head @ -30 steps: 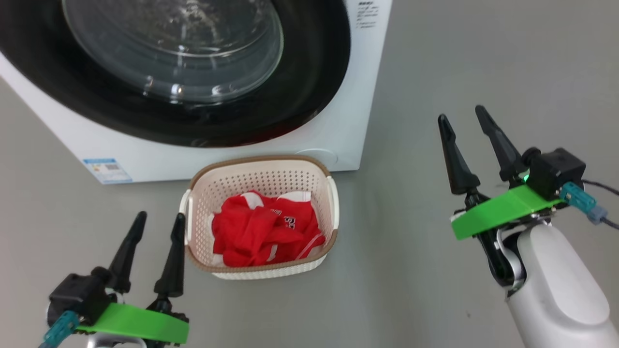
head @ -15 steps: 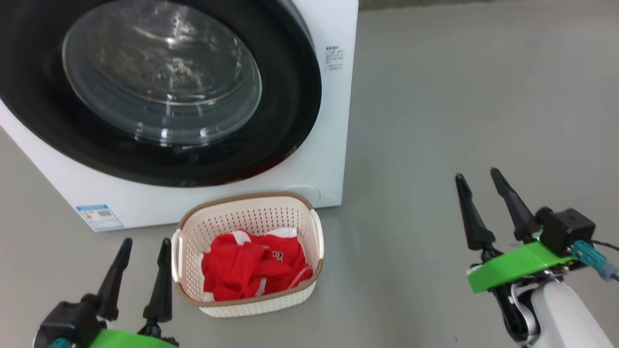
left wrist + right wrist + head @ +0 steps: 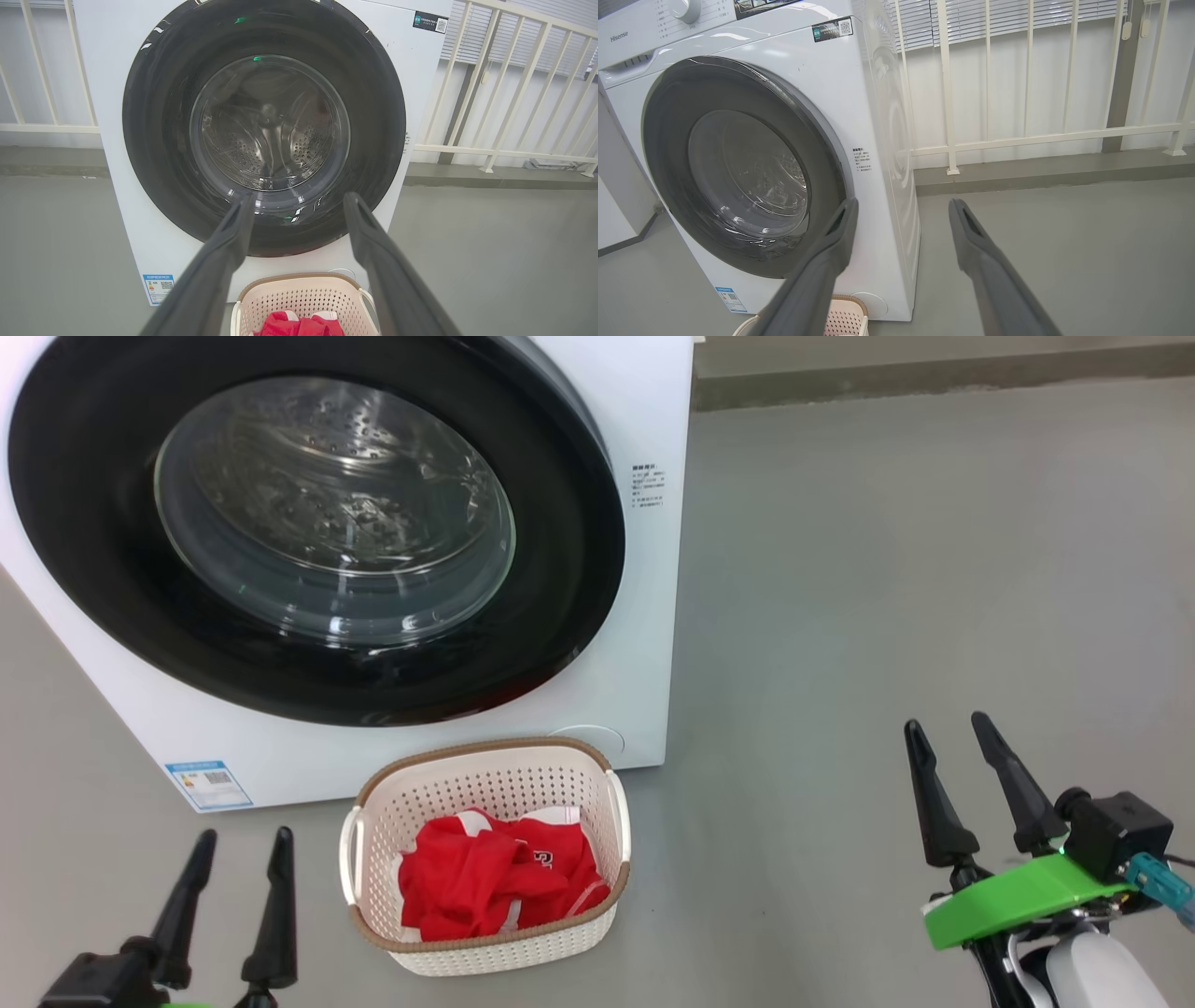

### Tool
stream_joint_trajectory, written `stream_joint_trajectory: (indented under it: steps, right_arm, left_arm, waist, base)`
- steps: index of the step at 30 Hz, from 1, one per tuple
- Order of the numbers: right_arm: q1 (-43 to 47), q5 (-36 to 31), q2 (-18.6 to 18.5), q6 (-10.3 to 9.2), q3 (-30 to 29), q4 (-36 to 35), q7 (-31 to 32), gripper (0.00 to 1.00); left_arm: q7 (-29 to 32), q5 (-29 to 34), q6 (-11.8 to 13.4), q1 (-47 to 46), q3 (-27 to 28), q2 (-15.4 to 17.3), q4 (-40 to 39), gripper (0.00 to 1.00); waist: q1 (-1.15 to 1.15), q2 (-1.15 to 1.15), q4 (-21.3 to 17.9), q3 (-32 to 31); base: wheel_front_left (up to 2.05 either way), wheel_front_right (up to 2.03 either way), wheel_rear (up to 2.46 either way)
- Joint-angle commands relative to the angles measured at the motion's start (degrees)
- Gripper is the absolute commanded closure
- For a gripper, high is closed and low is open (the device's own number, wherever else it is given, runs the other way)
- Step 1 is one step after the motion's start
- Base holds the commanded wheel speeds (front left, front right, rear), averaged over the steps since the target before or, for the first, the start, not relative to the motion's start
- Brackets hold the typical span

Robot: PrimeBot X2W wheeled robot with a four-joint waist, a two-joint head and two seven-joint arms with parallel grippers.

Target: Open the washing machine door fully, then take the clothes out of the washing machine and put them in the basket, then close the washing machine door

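Bright, even daylight; soft faint shadows. Glare streaks the round glossy black-rimmed glass door (image 3: 317, 523). Wrist views curve at the edges.

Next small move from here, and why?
Probably just hold position, nothing more: the round black-rimmed glass door looks shut against the white washing machine, the red clothes lie in the cream perforated plastic basket, and the left gripper and right gripper hang open and empty.

"Hisense" brand name on top panel of washing machine (image 3: 859, 107), blue label (image 3: 208, 785) and black sticker (image 3: 832, 29), print too small to read
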Motion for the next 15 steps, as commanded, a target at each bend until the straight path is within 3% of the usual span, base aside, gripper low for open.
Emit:
stream_joint_trajectory:
  steps: [1, 15]
  right_arm:
    - [-0.3, 0.7, -0.6, -0.06, 1.0, -1.8, -0.3, 0.00]
    - [1.0, 1.3, -1.0, -0.06, 2.0, -1.6, -0.3, 0.00]
  left_arm:
    - [-0.5, 0.8, -0.3, -1.0, 2.5, 1.0, -1.9, 0.00]
    - [-0.5, 0.7, -0.3, 0.3, 4.5, 0.1, -3.1, 0.00]
  waist:
    - [0.00, 0.00, 0.1, -0.4]
    - [0.00, 0.00, -0.4, -1.4]
  base:
    - [0.00, 0.00, 0.00]
    - [0.00, 0.00, 0.00]
